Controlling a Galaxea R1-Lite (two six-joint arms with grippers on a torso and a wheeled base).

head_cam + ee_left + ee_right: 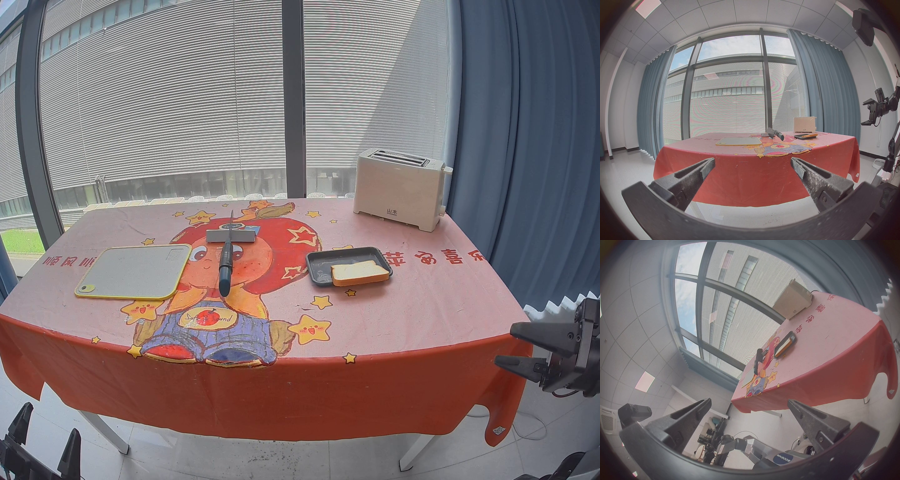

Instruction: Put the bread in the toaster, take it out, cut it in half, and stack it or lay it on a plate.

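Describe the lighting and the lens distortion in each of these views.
Head view: even daylight through the window, no glare on the tablecloth, left window frame bowed. Left wrist view: strong fisheye, dark corners, curtains curve inward. Right wrist view: same fisheye, toaster tilted, a bright ceiling panel.

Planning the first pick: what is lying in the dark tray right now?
One slice of bread lies flat in the tray, toward its right, near corner. The floor beneath the slice is covered, so anything under it cannot be seen.
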